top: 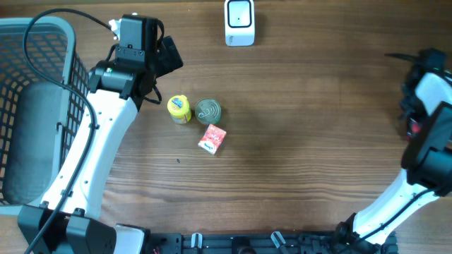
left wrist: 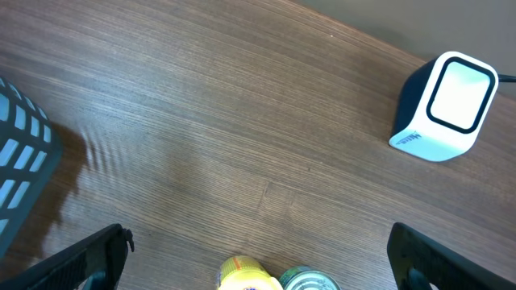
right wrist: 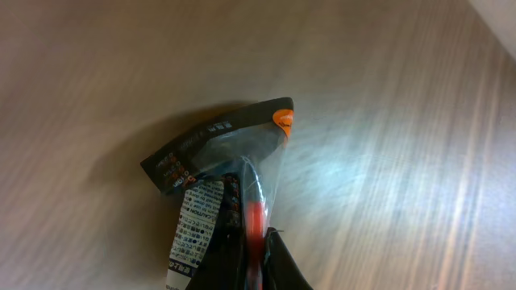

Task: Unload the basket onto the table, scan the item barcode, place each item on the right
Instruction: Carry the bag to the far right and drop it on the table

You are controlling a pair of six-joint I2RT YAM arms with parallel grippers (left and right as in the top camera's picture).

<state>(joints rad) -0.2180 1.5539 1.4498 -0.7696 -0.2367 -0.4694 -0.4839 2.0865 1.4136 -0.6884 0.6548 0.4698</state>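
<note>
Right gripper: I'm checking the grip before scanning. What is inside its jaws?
A dark packet with a clear window showing something red, pinched at its lower end by the right gripper. The clamped end itself is covered.

A brown wood grain is recorded on the desk (top: 318,141). The scanner (top: 239,22) is noted as white, the jar (top: 179,109) yellow, the tin (top: 207,111) grey, the carton (top: 212,138) red-and-white, the basket (top: 14,67) pale blue lattice, the packet (right wrist: 226,161) black with orange corner.
</note>
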